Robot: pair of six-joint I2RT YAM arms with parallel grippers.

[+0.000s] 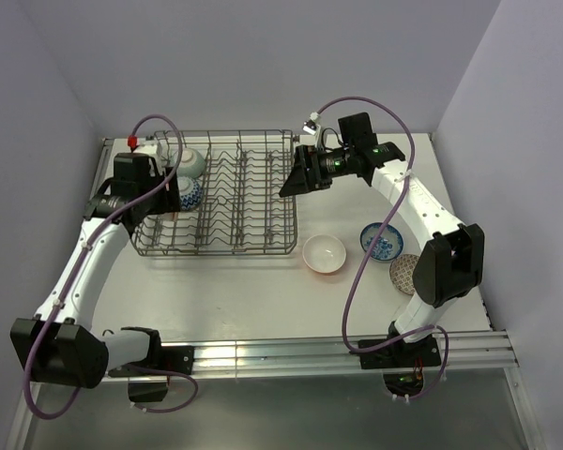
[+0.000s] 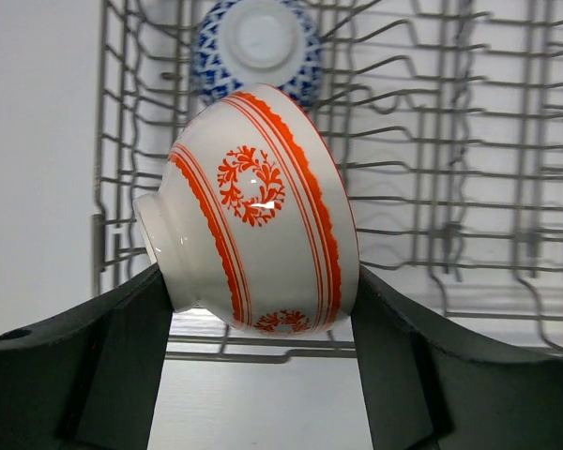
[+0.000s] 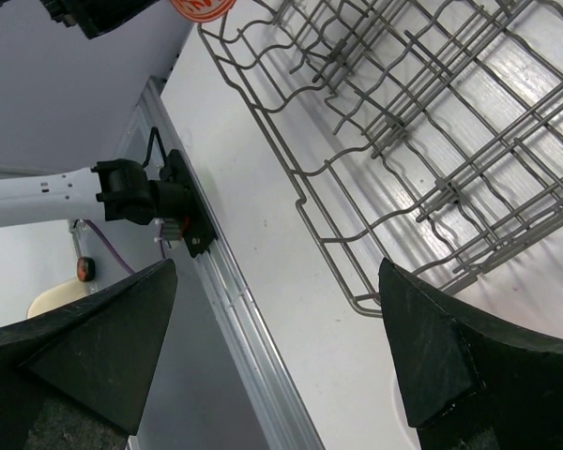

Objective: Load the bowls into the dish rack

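The dish rack (image 1: 216, 192) is grey wire. At its left end are a pale green bowl (image 1: 190, 161) and a blue-and-white patterned bowl (image 2: 255, 47). Near them is an orange-striped bowl (image 2: 253, 211), white with leafy orange-red wreaths. Right of the rack are a white-and-orange bowl (image 1: 325, 253), orange outside, and a blue-patterned bowl (image 1: 382, 241).

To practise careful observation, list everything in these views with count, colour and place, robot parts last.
Grey metal wire dish rack: one, grey, left-centre of white table.
Pale green ceramic bowl: one, green, rack's far left corner.
Blue-and-white patterned bowl in the rack: one, beside the green one.
Blue-and-white patterned bowl on the table: one, right of rack.
White ceramic bowl with orange patterns: one, held over rack's left end.
White bowl, orange outside: one, table, near rack's right corner.
Brownish patterned bowl: one, table, partly behind right arm.
Left gripper: one, black, shut on orange-patterned bowl.
Right gripper: one, black, open, over rack's right end.
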